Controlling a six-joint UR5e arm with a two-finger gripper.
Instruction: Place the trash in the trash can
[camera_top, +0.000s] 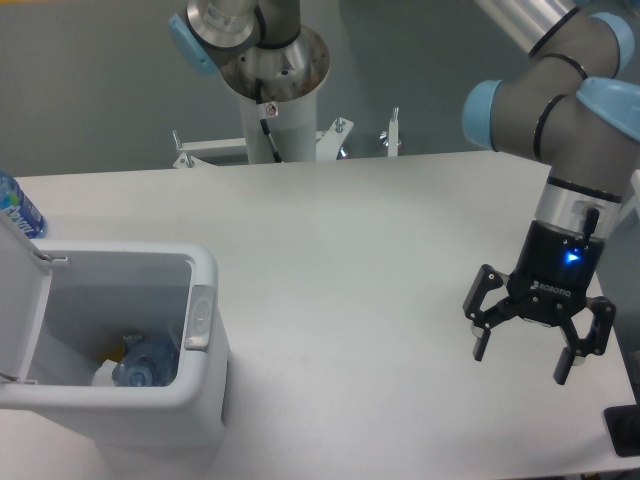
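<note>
Presently, gripper (525, 351): lower right of frame, fingers spread, holding nothing.
Trash can (205, 275): lower left, lid up.
Crushed bottle (145, 362): inside the can, far left of the fingers.

A white table (350, 260) fills most of the view. At its far left edge stands a bottle with a blue label (15, 208), only partly in view. Beyond the far edge, a white metal bracket with upright bolts (330, 140) stands against a grey wall (90, 90).
</note>
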